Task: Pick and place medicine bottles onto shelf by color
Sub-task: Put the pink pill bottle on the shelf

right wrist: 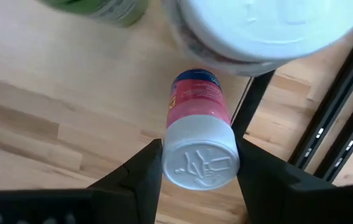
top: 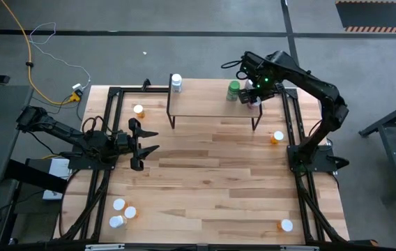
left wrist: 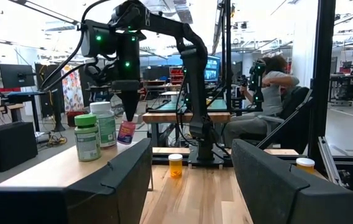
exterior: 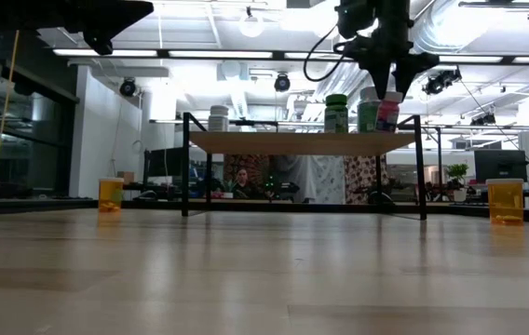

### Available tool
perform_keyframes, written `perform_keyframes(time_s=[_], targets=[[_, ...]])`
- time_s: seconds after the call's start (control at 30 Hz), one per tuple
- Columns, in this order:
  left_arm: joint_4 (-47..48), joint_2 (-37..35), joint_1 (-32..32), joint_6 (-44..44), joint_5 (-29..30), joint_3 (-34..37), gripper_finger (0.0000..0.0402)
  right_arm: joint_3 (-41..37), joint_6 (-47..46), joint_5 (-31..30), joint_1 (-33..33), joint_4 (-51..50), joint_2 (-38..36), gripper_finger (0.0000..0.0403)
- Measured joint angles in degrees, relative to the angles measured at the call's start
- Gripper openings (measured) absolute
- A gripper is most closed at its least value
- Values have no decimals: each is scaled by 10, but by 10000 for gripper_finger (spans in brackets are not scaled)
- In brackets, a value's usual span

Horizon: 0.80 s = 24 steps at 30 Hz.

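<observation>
My right gripper (right wrist: 195, 163) hangs over the right end of the small raised light-wood shelf on thin black legs (top: 201, 108), its jaws standing either side of the white cap of a pink-labelled pill bottle (right wrist: 198, 134); whether they press on the cap or stand just clear of it I cannot tell. That bottle stands upright on the shelf's right end, just beside a green bottle with a green cap (top: 233, 90) and a second green-labelled one with a white cap (left wrist: 105, 123). A white bottle (top: 176, 84) stands at the shelf's left end. My left gripper (top: 146, 143) waits near the worktop's left edge, jaws apart and empty. Orange bottles (top: 277, 137) stand scattered about the light-wood worktop (top: 212, 188), several near its front-left corner.
</observation>
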<state>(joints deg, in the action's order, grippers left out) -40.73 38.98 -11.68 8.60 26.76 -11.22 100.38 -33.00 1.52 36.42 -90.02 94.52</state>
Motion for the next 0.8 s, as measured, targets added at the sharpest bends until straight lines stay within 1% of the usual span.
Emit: perform_keyframes(time_s=[0.13,0.2,0.37,0.53,0.8], targets=[[0,0,0,0,0,0,211,0,46,0,-2,0,0,181],[0,0,0,0,0,0,211,0,54,0,-2,0,0,186],[1,0,0,0,0,0,211,0,61,-6,-1,0,0,189],[1,0,0,-4,0,0,211,0,62,-56,-1,0,0,189],[2,0,0,-4,0,0,211,0,61,-59,0,1,0,190]])
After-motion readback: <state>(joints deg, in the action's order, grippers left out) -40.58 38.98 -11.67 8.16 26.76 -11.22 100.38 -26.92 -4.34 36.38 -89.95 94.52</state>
